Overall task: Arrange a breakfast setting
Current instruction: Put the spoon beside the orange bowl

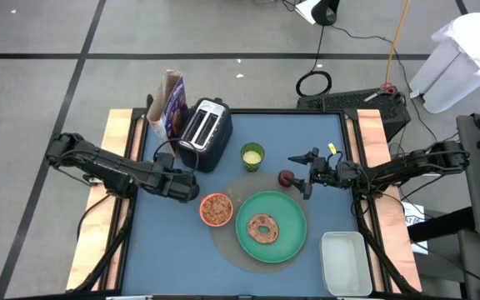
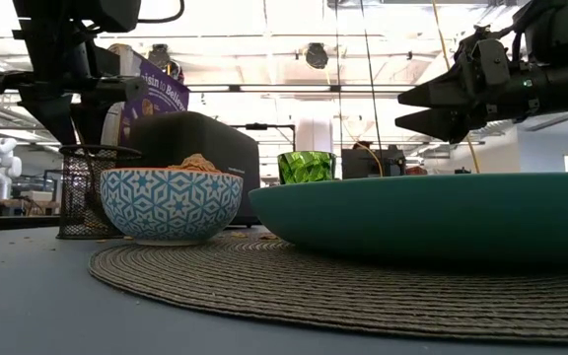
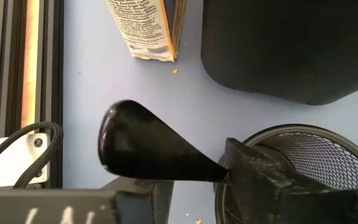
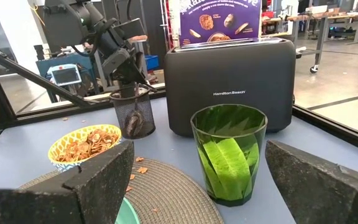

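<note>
The green plate [image 1: 290, 246] holds the brown bagel [image 1: 264, 227] on a round woven mat. The patterned bowl of cereal [image 1: 216, 209] stands on the mat's left part. The dark-red fruit [image 1: 286, 177] lies on the table behind the plate. The purple cereal box [image 1: 172, 104] stands behind a black toaster. My left gripper [image 1: 173, 171] is over a black mesh cup [image 3: 316, 158], partly open around a dark spoon [image 3: 142, 146]. My right gripper [image 1: 300, 175] is open and empty, raised above the table [image 2: 412, 108] close over the fruit, pointing at the green glass [image 4: 229, 152]. My left gripper does not hold the spoon yet; its two fingers are still apart around the neck [image 3: 219, 176], just below the bowl. The fingers point down over the mesh cup. The spoon's bowl [image 3: 135, 143] sticks out past the fingers. One finger [image 3: 260, 180] hides the handle below, and whether it stands in the cup cannot be told.
The black toaster [image 1: 205, 133] stands at the back, with the mesh cup in front of its left end. The green glass [image 1: 252, 156] stands between the toaster and the fruit. A white rectangular tub [image 1: 344, 262] sits at the near right corner. Cereal crumbs lie on the table.
</note>
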`<state>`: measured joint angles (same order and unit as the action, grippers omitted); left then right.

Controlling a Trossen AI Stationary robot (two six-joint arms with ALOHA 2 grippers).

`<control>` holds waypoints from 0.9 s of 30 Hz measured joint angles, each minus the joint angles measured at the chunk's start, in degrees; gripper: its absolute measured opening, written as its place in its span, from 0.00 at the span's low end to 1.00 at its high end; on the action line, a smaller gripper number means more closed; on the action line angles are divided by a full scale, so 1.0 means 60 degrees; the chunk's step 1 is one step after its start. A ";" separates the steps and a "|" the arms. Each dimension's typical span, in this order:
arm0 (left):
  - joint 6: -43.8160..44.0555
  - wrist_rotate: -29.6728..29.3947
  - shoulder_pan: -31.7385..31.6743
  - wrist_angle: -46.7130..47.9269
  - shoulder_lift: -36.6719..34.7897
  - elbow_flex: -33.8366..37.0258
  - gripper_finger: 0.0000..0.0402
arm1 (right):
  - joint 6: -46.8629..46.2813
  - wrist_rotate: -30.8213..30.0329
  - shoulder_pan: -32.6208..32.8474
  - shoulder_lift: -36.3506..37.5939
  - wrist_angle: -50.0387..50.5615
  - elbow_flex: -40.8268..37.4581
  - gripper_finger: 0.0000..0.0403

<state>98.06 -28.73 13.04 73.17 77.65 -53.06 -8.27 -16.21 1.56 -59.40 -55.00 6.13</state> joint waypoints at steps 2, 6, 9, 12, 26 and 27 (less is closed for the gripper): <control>-0.0004 -0.0004 0.0000 0.0000 0.0000 0.0000 0.34 | 0.0000 -0.0002 0.0000 0.0000 -0.0001 0.0000 0.89; -0.0038 -0.0007 0.0000 0.0000 0.0000 0.0000 0.30 | 0.0000 0.0000 0.0000 0.0000 -0.0001 0.0000 0.89; -0.0040 -0.0004 0.0000 0.0004 0.0000 0.0000 0.28 | 0.0000 0.0000 0.0000 0.0000 -0.0001 0.0000 0.89; -0.0040 -0.0007 0.0000 0.0004 0.0000 0.0000 0.27 | 0.0000 -0.0002 0.0000 0.0000 -0.0001 0.0000 0.89; -0.0067 0.0022 0.0000 -0.0398 0.0000 0.0000 0.23 | 0.0000 -0.0002 0.0000 0.0000 0.0002 0.0000 0.89; -0.0066 0.0025 0.0000 -0.0447 0.0000 0.0000 0.23 | 0.0000 0.0000 0.0000 0.0000 0.0002 0.0000 0.89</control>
<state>97.67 -28.58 13.04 70.48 77.65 -53.06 -8.27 -16.21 1.56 -59.40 -54.98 6.13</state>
